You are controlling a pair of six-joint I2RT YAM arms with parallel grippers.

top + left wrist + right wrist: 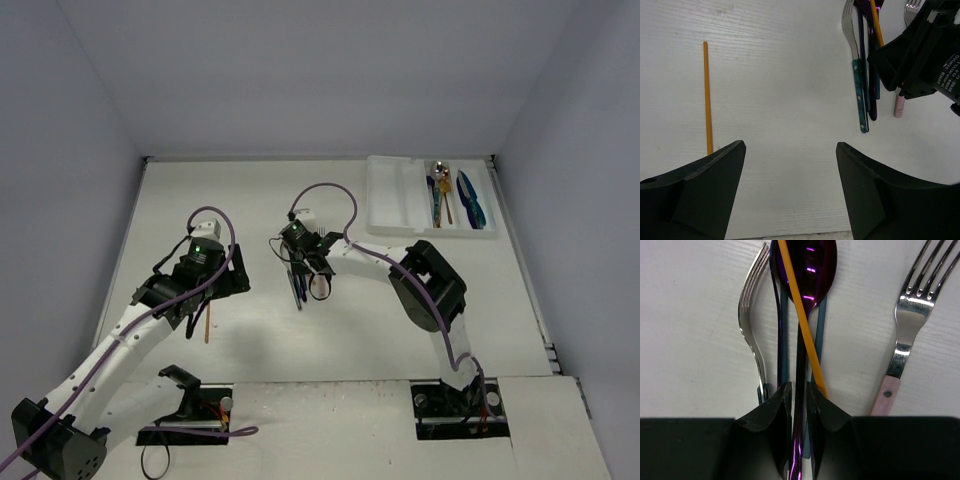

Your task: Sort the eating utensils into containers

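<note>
Right gripper (pixel 799 387), lower centre, closes on the purple spoon (pixel 807 270); left gripper (pixel 790 147) gapes; white lettering (pixel 946 75), right edge, illegible.

Utensil pile (pixel 298 289) mid-table, stick (pixel 207 326) left, tray (pixel 392 195) far-right holding perhaps four utensils (pixel 445 200).

Bright, even light — soft shadows, spoon glare.

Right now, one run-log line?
left gripper open | right gripper closing on purple spoon | orange stick on table | tray partly filled
</note>
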